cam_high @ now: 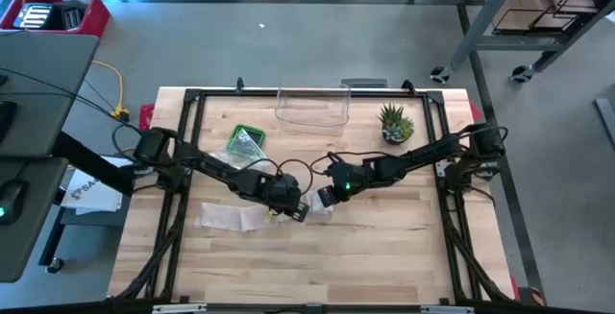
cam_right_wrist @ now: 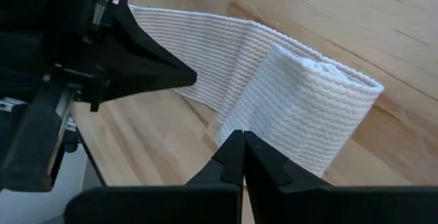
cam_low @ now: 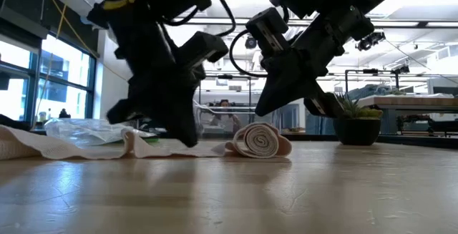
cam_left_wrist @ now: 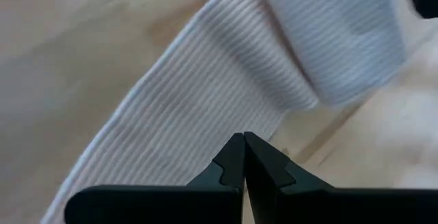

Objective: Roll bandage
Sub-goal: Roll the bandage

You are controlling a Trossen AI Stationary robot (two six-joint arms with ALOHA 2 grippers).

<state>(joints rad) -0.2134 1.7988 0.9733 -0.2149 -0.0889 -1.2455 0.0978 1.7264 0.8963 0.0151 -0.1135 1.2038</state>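
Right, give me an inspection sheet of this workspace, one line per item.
Surface: wooden table inside a black frame.
Job's things: bandage partly rolled at table centre, with its loose tail flat toward the left arm's side.
Clutter: potted plant, clear container, green tray holding a plastic bag.
Grippers: left pincer shut, over the tail; right pincer shut, at the roll.
Cables: black leads looped between the arms; yellow cable off the table's left.
Surroundings: red bin, desk, wheeled racks.
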